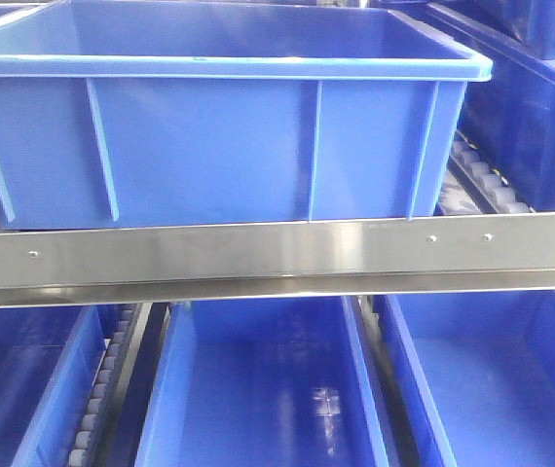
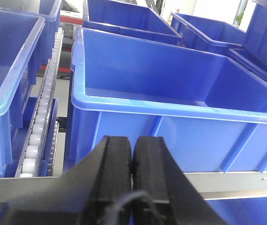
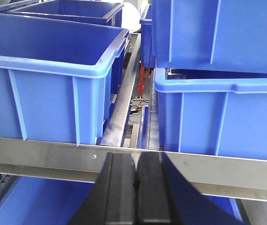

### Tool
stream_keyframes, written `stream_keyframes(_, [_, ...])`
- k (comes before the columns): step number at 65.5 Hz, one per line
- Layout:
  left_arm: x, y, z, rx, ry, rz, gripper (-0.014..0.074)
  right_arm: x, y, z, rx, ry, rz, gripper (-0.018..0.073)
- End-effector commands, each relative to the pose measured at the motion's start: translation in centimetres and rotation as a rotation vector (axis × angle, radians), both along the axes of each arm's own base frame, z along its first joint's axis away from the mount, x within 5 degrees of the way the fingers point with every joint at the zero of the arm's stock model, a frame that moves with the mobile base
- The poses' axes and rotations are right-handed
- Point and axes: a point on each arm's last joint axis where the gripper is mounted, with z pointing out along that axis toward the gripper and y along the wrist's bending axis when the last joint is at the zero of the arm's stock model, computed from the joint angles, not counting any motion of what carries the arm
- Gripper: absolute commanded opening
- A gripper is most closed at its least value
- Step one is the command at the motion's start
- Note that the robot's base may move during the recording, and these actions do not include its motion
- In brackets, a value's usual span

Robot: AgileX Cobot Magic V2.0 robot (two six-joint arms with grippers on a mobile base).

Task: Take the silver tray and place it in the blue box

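Although the task is about a silver tray, no such tray shows in any of the three views, so where it lies I cannot tell. The blue box (image 1: 209,126) stands on the upper shelf, behind the steel front rail (image 1: 277,255), and what shows of its inside seems to hold nothing. The left gripper (image 2: 132,161) hangs just before this box, its jaws pressed together with nothing between them. The right gripper (image 3: 136,176) is likewise closed and holds nothing, and it faces the gap between the box and a neighbouring blue bin (image 3: 218,115). The main risk, I judge, is a search without sight of the tray: an arm that moves blindly may strike the rail or a bin rim. A wide shallow tray may also slip from narrow jaws, or catch on the box rim if tilted.
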Motion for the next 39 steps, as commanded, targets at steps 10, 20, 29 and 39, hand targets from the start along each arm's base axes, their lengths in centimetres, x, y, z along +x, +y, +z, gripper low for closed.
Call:
stream_keyframes(10, [-0.1, 0.1, 1.5, -0.029, -0.09, 0.002, -0.0006, -0.4, 0.0, 1.5, -0.005, -0.122, -0.005, 0.0052])
stream_keyframes(20, [-0.5, 0.6, 1.3, 0.049, -0.17, 0.073, -0.0006, -0.4, 0.0, 1.5, -0.005, -0.122, -0.005, 0.0052])
stream_keyframes(29, [-1.4, 1.4, -0.6, 0.054, -0.22, 0.194, -0.0006, -0.4, 0.0, 1.4, -0.005, -0.118, -0.004, 0.0052])
stream_keyframes(39, [-2.1, 1.8, -3.5, 0.014, -0.213, 0.263, -0.0006, -0.4, 0.0, 1.4, -0.005, -0.118, -0.004, 0.0052])
